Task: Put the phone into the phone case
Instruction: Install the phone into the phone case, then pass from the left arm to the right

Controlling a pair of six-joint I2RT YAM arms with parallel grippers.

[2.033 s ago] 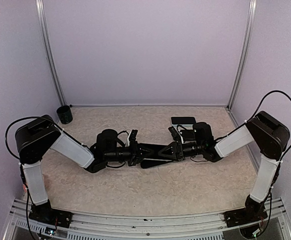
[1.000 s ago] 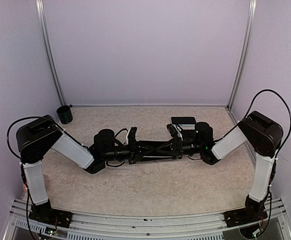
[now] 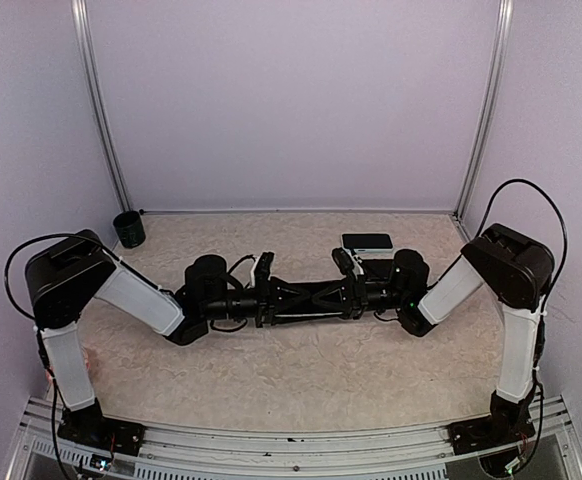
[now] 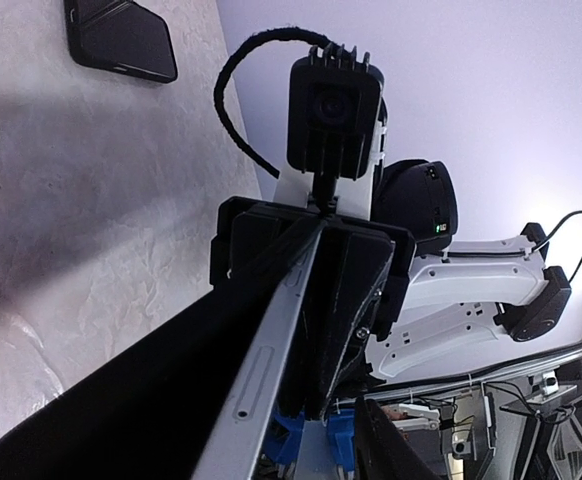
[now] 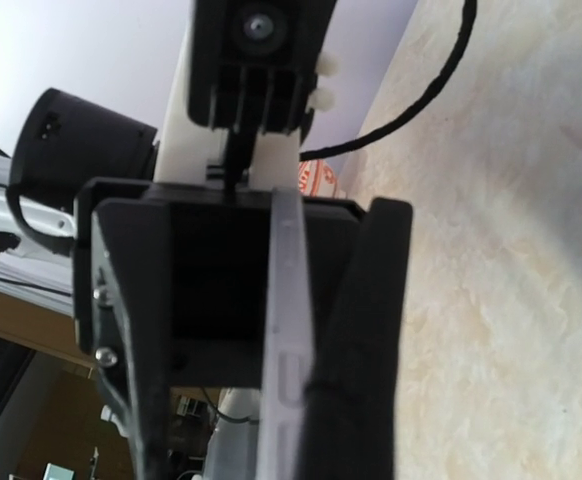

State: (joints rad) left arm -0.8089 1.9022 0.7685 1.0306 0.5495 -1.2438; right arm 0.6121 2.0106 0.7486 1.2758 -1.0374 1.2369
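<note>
The phone (image 3: 311,297) hangs edge-on above the middle of the table, between both grippers, which meet nose to nose. Its silver side edge (image 4: 271,350) runs up the left wrist view and down the right wrist view as a pale strip (image 5: 289,330). My right gripper (image 3: 328,296) is shut on the phone, one finger pressed against the silver edge. My left gripper (image 3: 293,298) stands open; one finger lies along the phone and the other is apart from it. The black phone case (image 3: 367,241) lies flat at the back right, also seen as a dark case (image 4: 121,40).
A small black cup (image 3: 128,229) stands at the back left corner. Purple walls with metal posts close in the table on three sides. Both arms stretch low across the middle, cables trailing beside the wrists.
My left gripper's jaws have opened off the phone. The right gripper has closed on it, and the right arm's elbow has shifted slightly left. The phone has risen a little and tilted more edge-on.
</note>
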